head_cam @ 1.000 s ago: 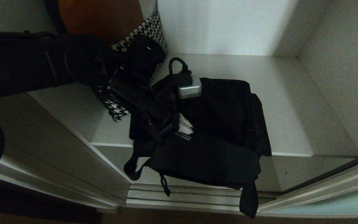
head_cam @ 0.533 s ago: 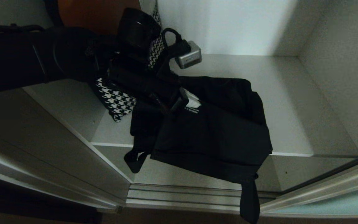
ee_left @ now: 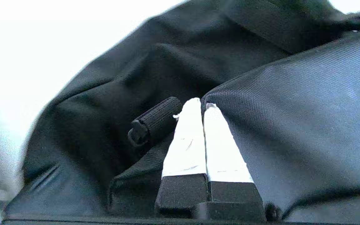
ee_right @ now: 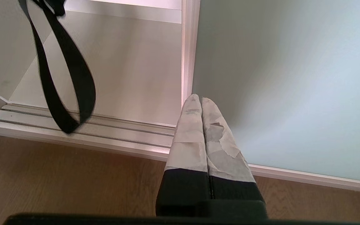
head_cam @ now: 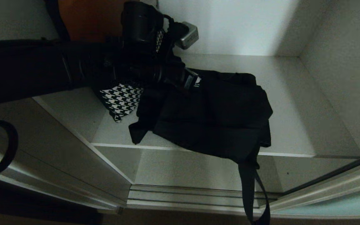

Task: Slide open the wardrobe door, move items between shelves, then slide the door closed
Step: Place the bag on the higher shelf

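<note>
While head view hides them, left gripper (ee_left: 198, 104) jaws pinch bag (ee_left: 292, 109).

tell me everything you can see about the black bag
The black bag is floppy, woven-looking dark fabric, crumpled and folded. The left gripper is shut on a fold of it near its top, holding it partly raised over the white-grey shelf, its lower edge draping past the shelf's front edge. A ribbed loop sits beside the fingers. A long webbing strap dangles in a loop in front of the door track.
</note>
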